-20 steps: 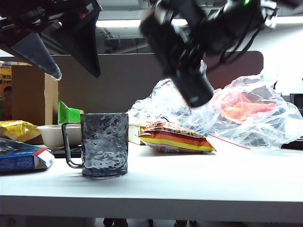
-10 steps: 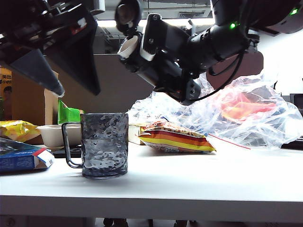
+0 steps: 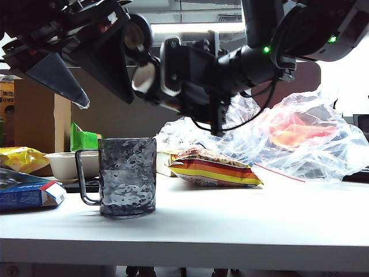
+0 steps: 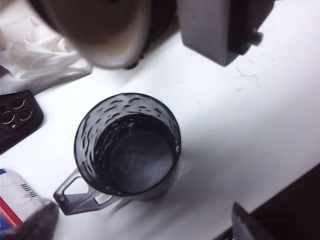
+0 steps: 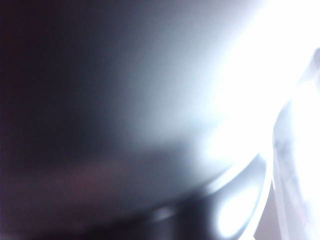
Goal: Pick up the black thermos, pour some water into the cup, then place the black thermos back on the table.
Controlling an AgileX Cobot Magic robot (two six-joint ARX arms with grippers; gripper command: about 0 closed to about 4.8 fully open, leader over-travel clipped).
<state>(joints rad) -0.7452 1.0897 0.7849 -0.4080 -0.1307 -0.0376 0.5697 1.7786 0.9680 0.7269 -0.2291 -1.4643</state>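
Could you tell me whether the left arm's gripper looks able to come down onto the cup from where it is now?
Probably not cleanly. The left gripper hangs open above the cup, but the black thermos, tipped over in the right gripper, has its mouth just above the rim, crowding that path.

smoky see-through plastic cup (image 3: 127, 176) with dimpled skin, smooth white worktop (image 3: 230, 219), matte black thermos (image 3: 190, 81), crinkly clear plastic bag (image 3: 300, 135)

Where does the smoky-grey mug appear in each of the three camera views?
Exterior view: the smoky-grey mug stands on the white table, left of centre, below the tilted black thermos.
Left wrist view: seen from above, mid-picture, its handle toward the blue box corner.
Right wrist view: not in it; only a blurred dark surface and bright white glare fill it.
Shared landmark: the thermos mouth above the mug.
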